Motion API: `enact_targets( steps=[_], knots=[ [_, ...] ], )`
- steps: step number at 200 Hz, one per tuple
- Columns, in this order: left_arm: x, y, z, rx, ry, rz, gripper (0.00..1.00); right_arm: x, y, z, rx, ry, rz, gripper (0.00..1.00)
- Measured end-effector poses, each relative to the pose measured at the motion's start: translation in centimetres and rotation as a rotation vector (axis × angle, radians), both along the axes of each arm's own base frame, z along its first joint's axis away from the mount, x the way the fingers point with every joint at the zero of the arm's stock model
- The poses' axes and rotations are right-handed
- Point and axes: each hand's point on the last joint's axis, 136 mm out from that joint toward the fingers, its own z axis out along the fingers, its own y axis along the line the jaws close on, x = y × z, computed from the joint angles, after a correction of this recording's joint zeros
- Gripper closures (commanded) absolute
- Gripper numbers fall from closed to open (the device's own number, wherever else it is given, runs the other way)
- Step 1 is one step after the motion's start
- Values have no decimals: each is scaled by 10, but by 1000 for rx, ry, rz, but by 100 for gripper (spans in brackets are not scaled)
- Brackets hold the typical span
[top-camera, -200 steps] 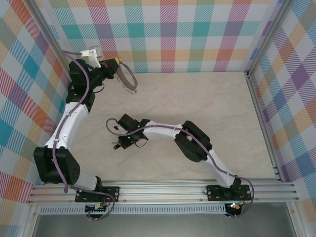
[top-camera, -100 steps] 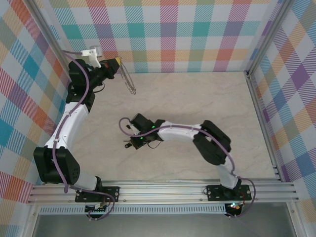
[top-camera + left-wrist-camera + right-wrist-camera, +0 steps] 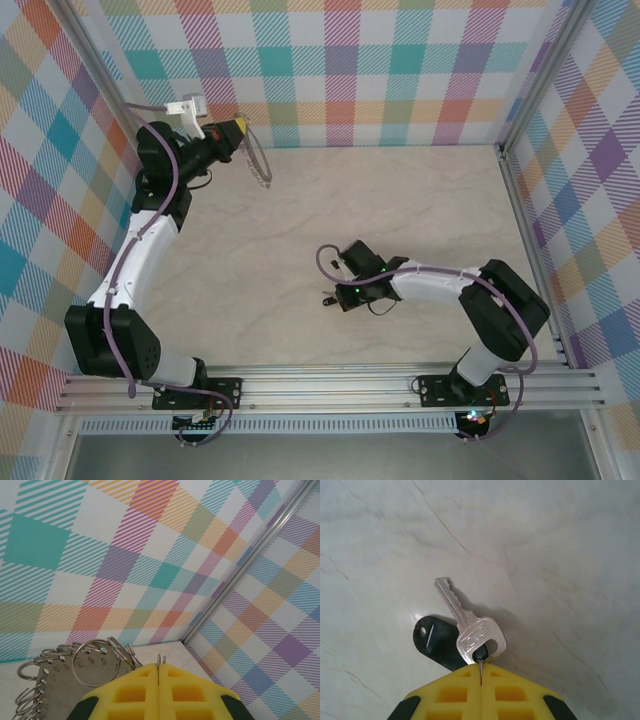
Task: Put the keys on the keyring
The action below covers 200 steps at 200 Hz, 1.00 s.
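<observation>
My left gripper point(image 3: 230, 132) is raised at the back left corner, shut on the keyring point(image 3: 262, 165), a thin silver hoop hanging off its yellow tip. In the left wrist view, the keyring's wire point(image 3: 158, 660) is pinched edge-on between the yellow fingers point(image 3: 130, 695), with several small split rings point(image 3: 95, 662) bunched to the left. My right gripper point(image 3: 338, 296) is low over the table's middle, shut on a thin loop through the keys point(image 3: 472, 630). They are a silver key with a black tag point(image 3: 434, 641) behind it, close above the table.
The marble tabletop point(image 3: 420, 200) is bounded by checked walls and aluminium posts point(image 3: 505, 150). A rail point(image 3: 330, 385) runs along the near edge. A grey numbered plate point(image 3: 60, 685) hangs among the split rings.
My right arm has swung to the right across the table, carrying the keys with it. The left gripper has turned slightly, so the keyring now looks narrower.
</observation>
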Motion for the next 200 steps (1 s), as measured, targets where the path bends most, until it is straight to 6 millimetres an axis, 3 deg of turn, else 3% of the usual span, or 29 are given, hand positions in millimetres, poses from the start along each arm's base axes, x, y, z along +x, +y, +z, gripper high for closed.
enact_targets(
  steps=[19, 45, 60, 118, 200],
  knots=[
    [-5, -6, 4, 0, -8, -15, 100, -6, -7, -5, -4, 13, -15, 100],
    [-8, -13, 4, 0, -9, -33, 100, -7, -13, -8, -4, 20, -49, 66],
    [-9, -16, 4, 0, -8, -39, 100, -6, -17, -6, 3, 15, -85, 58],
    [-11, -22, 2, 1, -2, -53, 100, 2, -30, 28, 87, -55, -206, 60],
    [-12, -25, 2, 1, -2, -59, 100, -2, -26, 6, 62, 29, -225, 65]
  ],
)
